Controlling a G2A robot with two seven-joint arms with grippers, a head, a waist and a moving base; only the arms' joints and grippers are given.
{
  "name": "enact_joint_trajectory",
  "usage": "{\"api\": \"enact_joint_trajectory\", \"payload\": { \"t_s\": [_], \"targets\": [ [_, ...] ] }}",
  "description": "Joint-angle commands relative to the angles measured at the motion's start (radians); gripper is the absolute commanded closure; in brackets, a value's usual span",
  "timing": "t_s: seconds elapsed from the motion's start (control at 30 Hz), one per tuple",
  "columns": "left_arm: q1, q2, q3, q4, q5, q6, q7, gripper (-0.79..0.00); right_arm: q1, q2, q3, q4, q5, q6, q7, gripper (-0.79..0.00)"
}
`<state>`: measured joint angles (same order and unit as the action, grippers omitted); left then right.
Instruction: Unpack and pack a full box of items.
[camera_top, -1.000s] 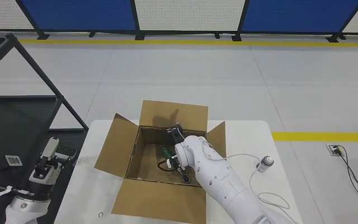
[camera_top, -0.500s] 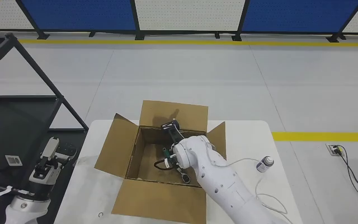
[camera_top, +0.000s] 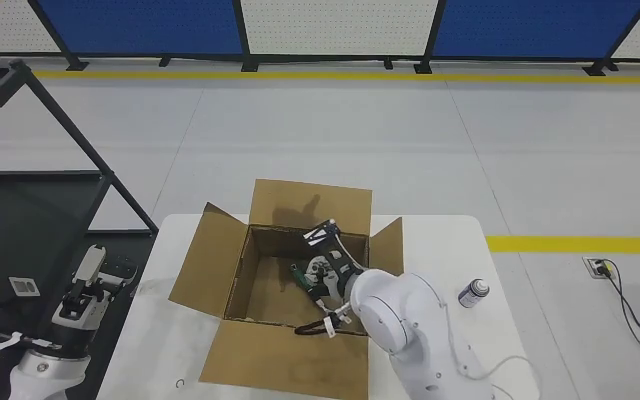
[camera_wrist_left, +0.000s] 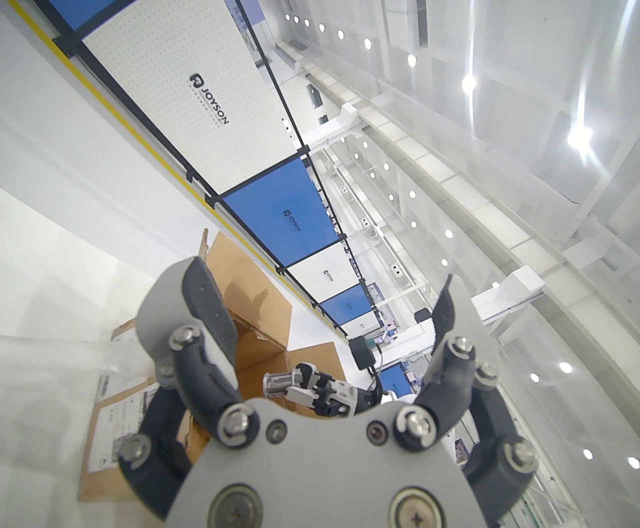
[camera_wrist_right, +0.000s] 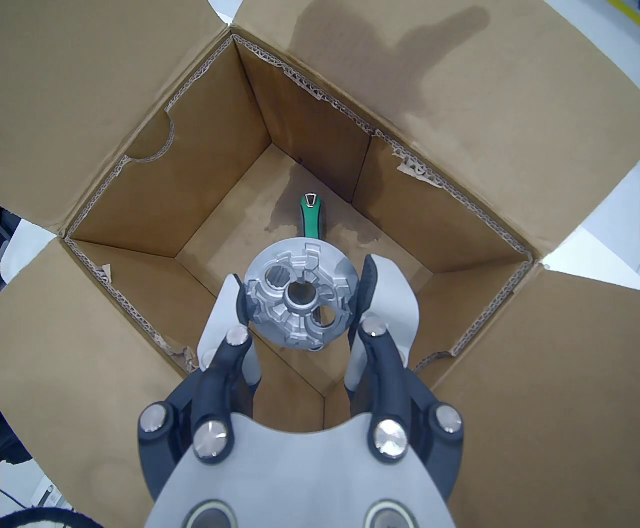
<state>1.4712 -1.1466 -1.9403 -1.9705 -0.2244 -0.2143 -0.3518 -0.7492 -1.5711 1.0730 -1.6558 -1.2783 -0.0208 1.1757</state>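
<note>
White table (camera_top: 440, 250) in hall with blue and white partition panels carried open brown cardboard box (camera_wrist_right: 200, 165). Round silver cast-metal disc with holes (camera_wrist_right: 301, 297) hung over box interior, clamped at rim between fingers of right gripper (camera_wrist_right: 304, 292). Green-handled tool (camera_wrist_right: 312, 217) lay on box floor below. Small silver can (camera_top: 473, 293) stood on table, right of box. Left gripper (camera_wrist_left: 322, 285) spread wide, empty, beyond table's left edge.
</note>
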Motion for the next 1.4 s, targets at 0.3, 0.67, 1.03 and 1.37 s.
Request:
{"api": "enact_joint_trajectory", "payload": {
  "t_s": [0.3,0.67,1.03,1.37],
  "targets": [
    [0.0,0.0,0.0,0.0,0.0,0.0,0.0,-0.785,-0.012,0.001,0.0,-0.001,0.0,-0.001,-0.026,0.0],
    [0.0,0.0,0.0,0.0,0.0,0.0,0.0,-0.785,-0.14,0.024,0.1,-0.355,0.065,-0.051,-0.036,0.0],
    [0.0,0.0,0.0,0.0,0.0,0.0,0.0,-0.785,-0.382,0.057,0.335,-0.694,0.091,-0.052,-0.102,0.0],
    [0.0,0.0,0.0,0.0,0.0,0.0,0.0,-0.785,-0.497,0.08,0.551,-0.694,0.101,-0.019,-0.117,0.0]
  ]
}}
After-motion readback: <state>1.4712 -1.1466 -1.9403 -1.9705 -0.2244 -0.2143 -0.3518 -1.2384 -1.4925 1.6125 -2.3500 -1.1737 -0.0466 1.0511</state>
